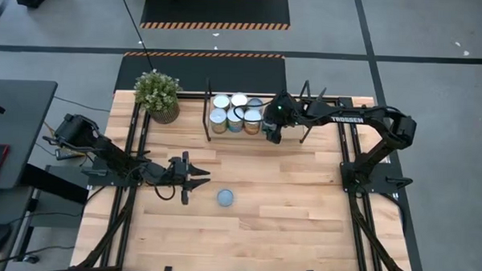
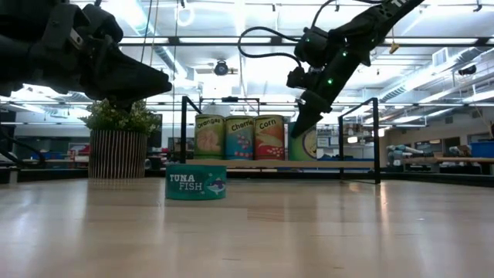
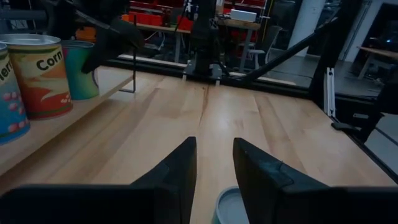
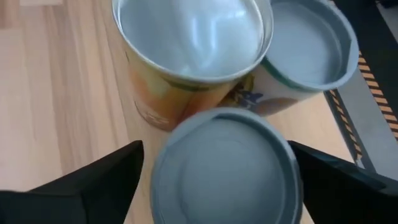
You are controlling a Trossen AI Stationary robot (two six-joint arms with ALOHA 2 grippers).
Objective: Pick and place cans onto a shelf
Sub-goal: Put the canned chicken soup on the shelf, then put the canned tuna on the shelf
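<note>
Risk: right gripper (image 4: 217,171), fingers spread wide around a shelved can (image 4: 227,168), may topple neighbouring cans (image 1: 229,117) on withdrawal; left gripper (image 1: 193,179) waits, narrow and empty.

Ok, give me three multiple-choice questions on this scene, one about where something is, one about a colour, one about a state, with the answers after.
1. Where is the tuna fish can?
A. On the shelf
B. On the table in front of the shelf
C. In the left hand

2. What colour is the tuna fish can's label?
A. Teal
B. Red
C. Yellow

3. How does the right hand stand at the shelf?
A. Shut on the plant
B. Open, fingers either side of a can
C. Out of view

Answers: 1 B, the low view shows it alone on the table with the shelf behind; 2 A, teal with white lettering; 3 B, the right wrist view shows both fingers wide apart around a can's lid. The left hand waits near the tuna fish can.
</note>
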